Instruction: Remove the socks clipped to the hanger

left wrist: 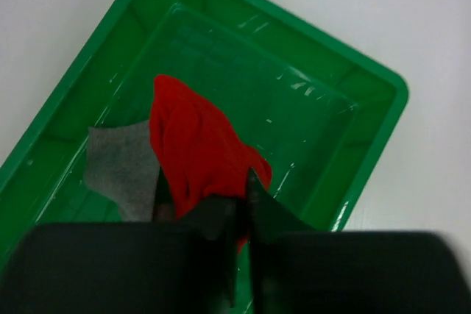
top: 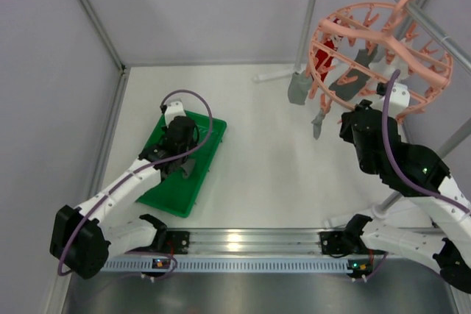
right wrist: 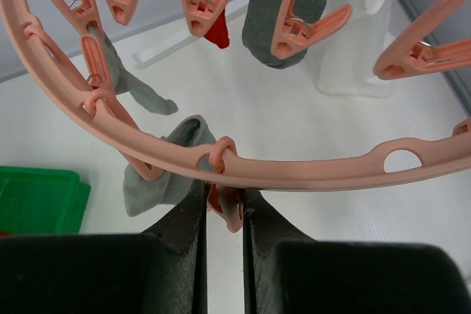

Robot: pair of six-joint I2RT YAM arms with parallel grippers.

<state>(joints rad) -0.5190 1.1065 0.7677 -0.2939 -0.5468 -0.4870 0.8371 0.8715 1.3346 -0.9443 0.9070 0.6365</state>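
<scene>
The salmon-pink hanger hangs at the far right with grey socks and a red sock clipped to it. My right gripper is under its ring. In the right wrist view the jaws are closed on a pink clip, beside a hanging light grey sock. More socks, red and dark grey, hang behind. My left gripper is over the green tray, starting to open above a red sock that lies beside a grey sock.
The green tray sits at the left on the white table, and its corner shows in the right wrist view. A white stand base and metal frame poles stand behind the hanger.
</scene>
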